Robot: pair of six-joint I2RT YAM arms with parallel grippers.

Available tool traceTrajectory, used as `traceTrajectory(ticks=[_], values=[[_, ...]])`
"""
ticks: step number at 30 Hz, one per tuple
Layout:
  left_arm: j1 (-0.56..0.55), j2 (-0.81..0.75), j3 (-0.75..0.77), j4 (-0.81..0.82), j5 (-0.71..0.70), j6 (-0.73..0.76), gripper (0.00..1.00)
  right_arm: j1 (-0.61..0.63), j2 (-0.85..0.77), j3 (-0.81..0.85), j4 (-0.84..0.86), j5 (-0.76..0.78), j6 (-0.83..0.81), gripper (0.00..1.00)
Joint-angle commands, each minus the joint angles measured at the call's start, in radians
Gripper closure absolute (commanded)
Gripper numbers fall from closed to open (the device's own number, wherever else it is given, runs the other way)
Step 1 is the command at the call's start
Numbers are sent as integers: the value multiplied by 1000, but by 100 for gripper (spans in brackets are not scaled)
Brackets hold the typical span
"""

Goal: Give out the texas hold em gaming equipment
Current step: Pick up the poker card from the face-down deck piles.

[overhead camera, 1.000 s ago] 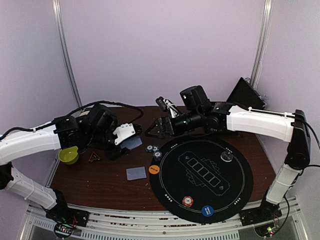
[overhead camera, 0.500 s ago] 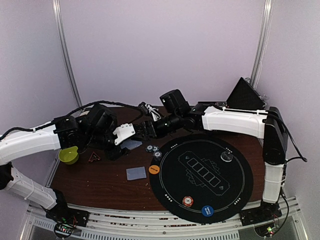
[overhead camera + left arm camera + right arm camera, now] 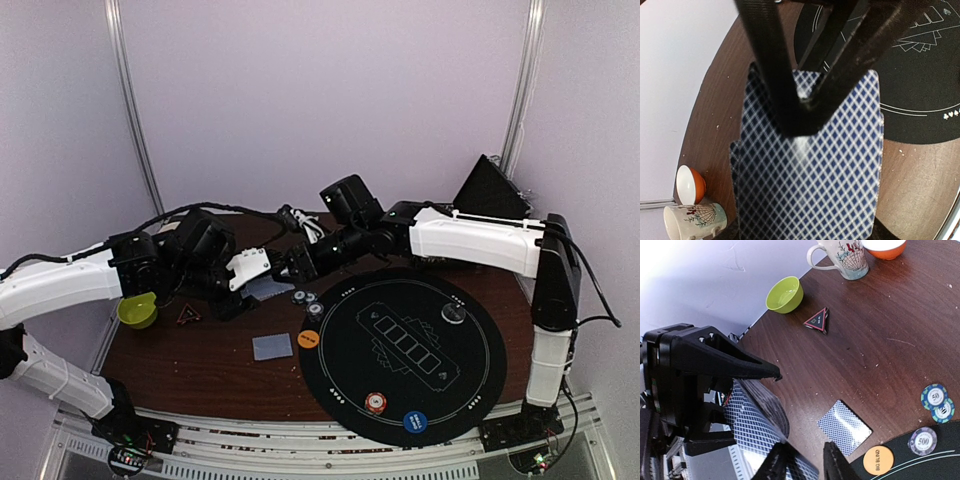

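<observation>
On the near part of the round black mat (image 3: pixel 470 380), a blue disc (image 3: pixel 415 421) and a striped chip (image 3: pixel 375 402) lie flat. Farther in, one card (image 3: pixel 272 347) rests face down on the brown table (image 3: pixel 200 370), with an orange disc (image 3: pixel 309 339) just to its right and loose chips (image 3: pixel 933 396) beyond. Left of centre, the left gripper (image 3: pixel 268 280) is clamped on the deck (image 3: pixel 830 180), held off the table, long axis running roughly left to right (so it appears). The right gripper (image 3: pixel 804 466) reaches in from the right, so the deck lies just to its left. Its jaws stand part-way apart astride the deck's right end. Whether they pinch a card cannot be told. The card faces are hidden. Farthest back sit a mug (image 3: pixel 695 220) and an orange bowl (image 3: pixel 690 184).
</observation>
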Motion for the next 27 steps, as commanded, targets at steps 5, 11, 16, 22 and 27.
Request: traceTrajectory(ticks=[5,11,16,22,27], values=[[1,-5,25,42,-4,12,39,-3,-53,37,-96,22,-19,92],[1,-10,19,42,-6,12,39,-8,-105,39,-193,49,-65,100],[1,-10,19,42,-5,11,40,-20,-177,26,-284,22,-120,100],[1,-13,20,42,-11,6,40,-67,-305,-59,-373,22,-62,100],[1,-25,14,42,-16,5,39,-108,-514,-305,-401,77,128,100]])
